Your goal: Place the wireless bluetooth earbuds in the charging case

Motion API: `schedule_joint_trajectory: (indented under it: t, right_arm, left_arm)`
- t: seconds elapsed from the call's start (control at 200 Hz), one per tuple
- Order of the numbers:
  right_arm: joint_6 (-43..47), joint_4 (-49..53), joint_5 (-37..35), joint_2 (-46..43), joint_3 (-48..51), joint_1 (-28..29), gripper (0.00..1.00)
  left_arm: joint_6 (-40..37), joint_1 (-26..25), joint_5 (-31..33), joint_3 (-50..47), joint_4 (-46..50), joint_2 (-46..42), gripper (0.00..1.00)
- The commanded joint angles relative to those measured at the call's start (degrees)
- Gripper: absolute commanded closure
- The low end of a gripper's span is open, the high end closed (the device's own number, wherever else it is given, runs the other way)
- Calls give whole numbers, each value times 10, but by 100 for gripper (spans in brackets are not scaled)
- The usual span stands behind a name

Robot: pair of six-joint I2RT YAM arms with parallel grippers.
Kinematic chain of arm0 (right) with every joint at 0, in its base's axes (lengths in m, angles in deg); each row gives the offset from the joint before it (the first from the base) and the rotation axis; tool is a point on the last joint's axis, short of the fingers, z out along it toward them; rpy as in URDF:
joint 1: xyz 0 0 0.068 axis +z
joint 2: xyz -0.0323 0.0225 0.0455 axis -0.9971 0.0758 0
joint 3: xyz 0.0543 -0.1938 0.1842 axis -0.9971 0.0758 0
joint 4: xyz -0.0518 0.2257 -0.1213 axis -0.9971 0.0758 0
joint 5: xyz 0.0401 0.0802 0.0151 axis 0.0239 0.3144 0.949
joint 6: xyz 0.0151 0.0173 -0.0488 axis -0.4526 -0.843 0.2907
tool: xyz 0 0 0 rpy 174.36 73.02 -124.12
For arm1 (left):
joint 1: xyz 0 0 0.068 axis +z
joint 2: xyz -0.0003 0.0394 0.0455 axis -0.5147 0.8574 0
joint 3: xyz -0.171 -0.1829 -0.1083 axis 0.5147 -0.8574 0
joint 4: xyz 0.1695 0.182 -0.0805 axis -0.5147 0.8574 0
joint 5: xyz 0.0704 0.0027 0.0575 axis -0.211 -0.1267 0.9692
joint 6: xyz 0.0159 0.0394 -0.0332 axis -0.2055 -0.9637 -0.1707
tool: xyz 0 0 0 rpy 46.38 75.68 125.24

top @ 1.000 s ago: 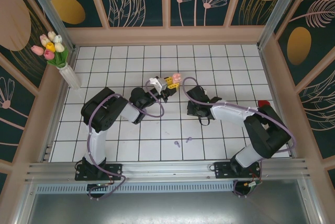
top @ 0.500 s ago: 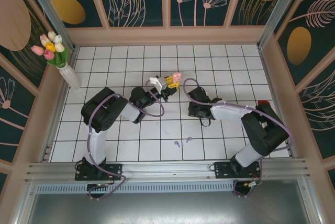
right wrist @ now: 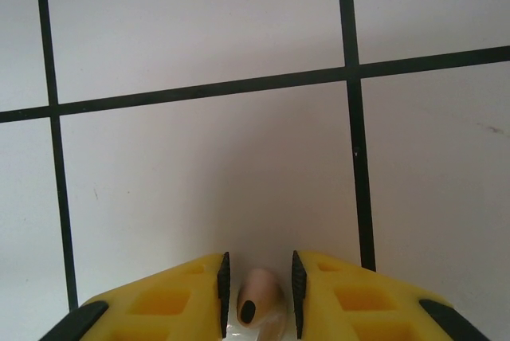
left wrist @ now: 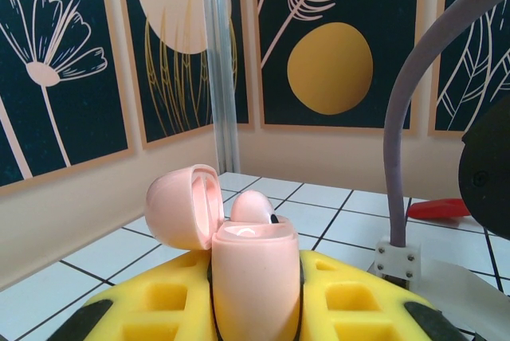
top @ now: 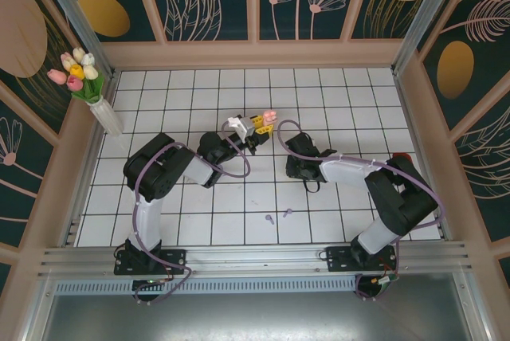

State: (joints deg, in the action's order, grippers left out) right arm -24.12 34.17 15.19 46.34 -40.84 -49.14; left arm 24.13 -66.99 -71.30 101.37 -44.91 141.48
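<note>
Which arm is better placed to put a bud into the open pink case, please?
Right: the right gripper has a pink bud between its open fingers, while the left gripper is occupied clamping the open case.

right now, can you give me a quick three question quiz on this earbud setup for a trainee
1. True or false: the charging case in the left hand has its lid shut.
2. What colour is the earbud between the right hand's open fingers? A lilac, B pale pink, C white.
3. How many lilac earbuds lie loose on the table?

Key: 1 false, the lid is open. 2 B. 3 two.
</note>
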Motion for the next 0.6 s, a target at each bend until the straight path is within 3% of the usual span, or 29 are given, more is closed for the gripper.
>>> schedule_joint_trajectory:
  t: [0.0,0.596]
  right_arm:
    - [7,23,0,2,10,6,70]
    - [12,46,-36,24,1,22,77]
  left_arm:
    - [9,1,-9,11,-127,0,100]
    - [11,1,-8,12,-127,1,100]
